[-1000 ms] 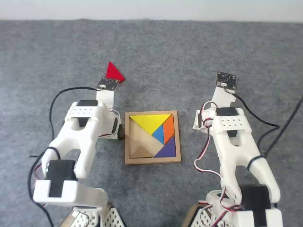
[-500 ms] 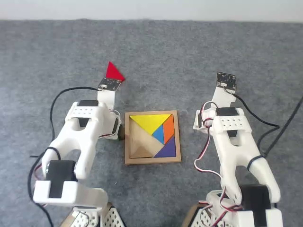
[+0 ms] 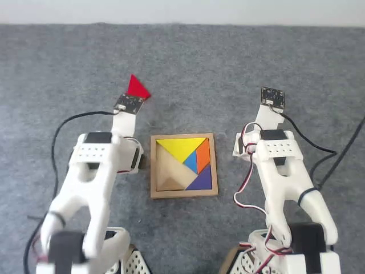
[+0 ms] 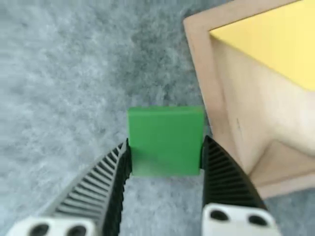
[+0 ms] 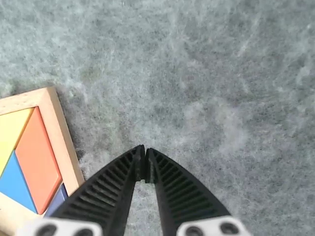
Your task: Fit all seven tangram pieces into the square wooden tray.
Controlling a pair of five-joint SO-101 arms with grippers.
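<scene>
A green square (image 4: 166, 132) hangs just above the grey carpet just outside the wooden tray's (image 4: 202, 64) left rim, and my left gripper (image 4: 165, 147) is shut on it, one finger against each side. The tray (image 3: 183, 194) holds a yellow triangle (image 3: 179, 149), an orange piece (image 3: 203, 155), a blue triangle (image 3: 190, 162) and a purple piece (image 3: 201, 180); its left part is bare wood. A red triangle (image 3: 137, 87) rests on the carpet beyond the left arm. My right gripper (image 5: 145, 164) is shut on nothing, over carpet just right of the tray (image 5: 61, 132).
Grey carpet covers the table all around. Open carpet stretches behind the tray and to the far left and right. Cables trail from both arms near the front edge.
In the high view the left arm's body has swung a little leftwards and looks larger. The right arm, tray pieces and red triangle have not moved.
</scene>
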